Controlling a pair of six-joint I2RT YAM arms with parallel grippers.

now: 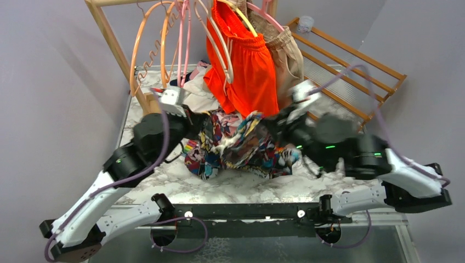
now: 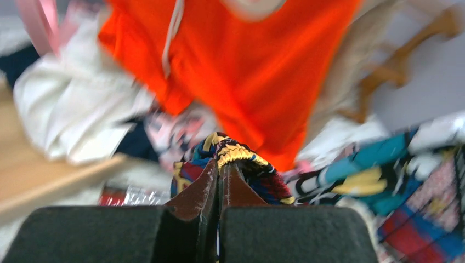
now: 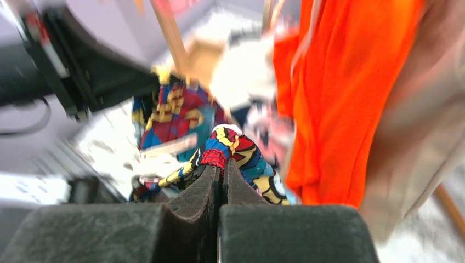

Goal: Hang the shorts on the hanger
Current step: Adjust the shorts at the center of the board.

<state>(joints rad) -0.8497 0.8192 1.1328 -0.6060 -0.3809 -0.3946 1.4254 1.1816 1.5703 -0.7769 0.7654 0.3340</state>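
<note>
The left gripper [image 2: 222, 167] was pinched shut on a yellow-edged fold of the shorts [image 1: 241, 145]; the right gripper [image 3: 222, 164] was clamped on a red-and-blue fold; the shorts sagged bunched between them over the table [image 1: 219, 189]. A pale strip among the folds looked like the drawstring [image 3: 164, 147], though blur left it unsure. I judged this the spreading step; next, the arms would need to draw apart evenly and keep both pinches.

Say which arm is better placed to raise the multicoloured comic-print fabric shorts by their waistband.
Left, probably: the left gripper is shut on the gathered elastic waistband edge of the multicoloured comic-print fabric shorts. The right gripper is also shut on them, but seemingly on a bunched fold.
</note>
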